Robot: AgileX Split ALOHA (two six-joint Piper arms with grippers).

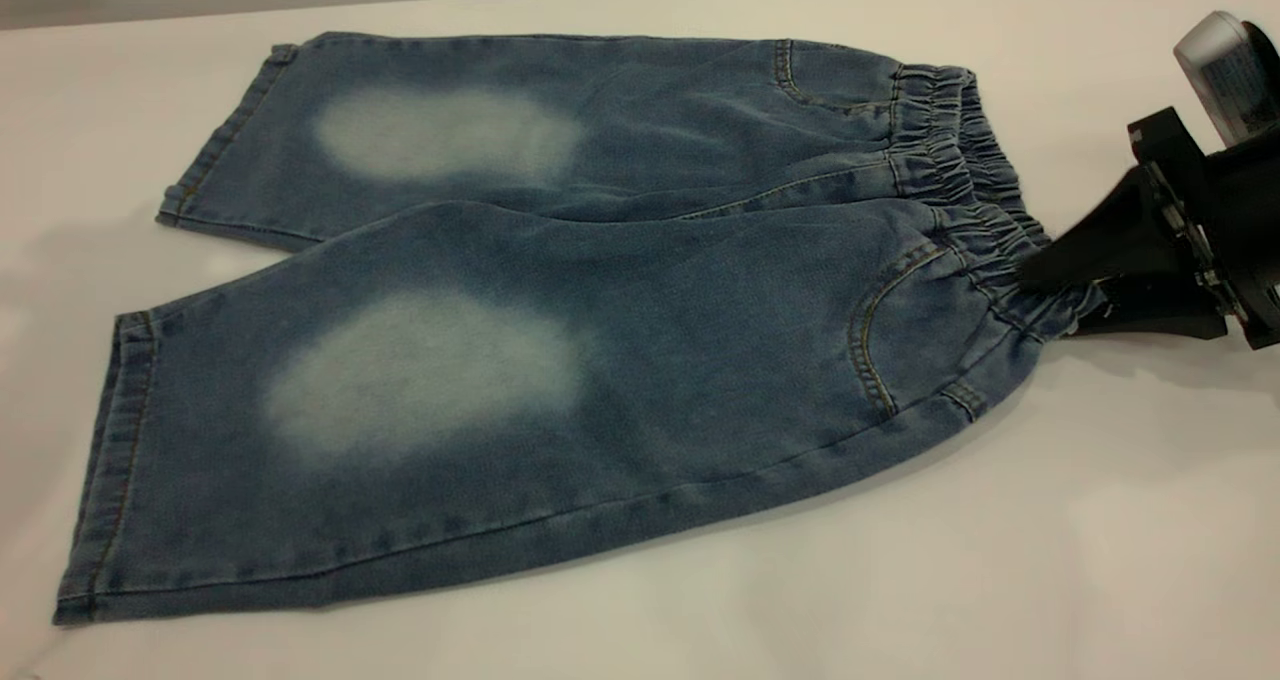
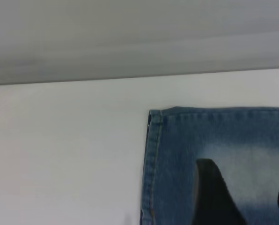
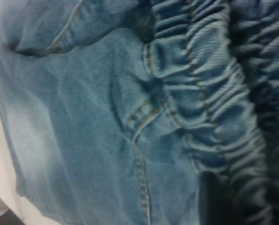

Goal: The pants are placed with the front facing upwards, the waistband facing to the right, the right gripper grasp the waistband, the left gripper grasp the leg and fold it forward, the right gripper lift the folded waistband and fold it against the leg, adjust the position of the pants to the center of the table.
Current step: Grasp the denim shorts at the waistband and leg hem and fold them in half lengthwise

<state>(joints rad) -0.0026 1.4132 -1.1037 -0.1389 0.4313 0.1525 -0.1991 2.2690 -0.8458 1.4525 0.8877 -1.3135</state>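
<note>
Two grippers are mine, and only one has cloth in it. My right gripper point(image 1: 1040, 295) sits at the table's right side, its two black wedge fingers closing onto the near corner of the waistband point(image 1: 975, 205), the gathered denim bunched and pulled to a point between them; the silvery cylinder point(image 1: 1225, 65) rides above and behind that grip. From those fingertips the pants point(image 1: 560, 360) spread away to the left, lying flat on the table point(image 1: 1000, 560), front side up, with both legs pointing away from my right gripper. Each leg shows a pale faded oval; the far leg lies beyond the near one, and the near leg partly overlaps it along the middle. Just ahead of my right fingertips is a curved pocket seam point(image 1: 870, 340) in tan stitching. My right wrist camera is filled by the ruched band point(image 3: 209, 103) and the stitched seam point(image 3: 142, 140) beside it. My left gripper point(image 2: 245, 197) hovers over a leg hem point(image 2: 153, 164) at the opposite end of the pants, its dark fingers spread apart above the faded patch, holding nothing; they are well clear of the denim. White table point(image 2: 64, 154) lies beyond the hem.
</note>
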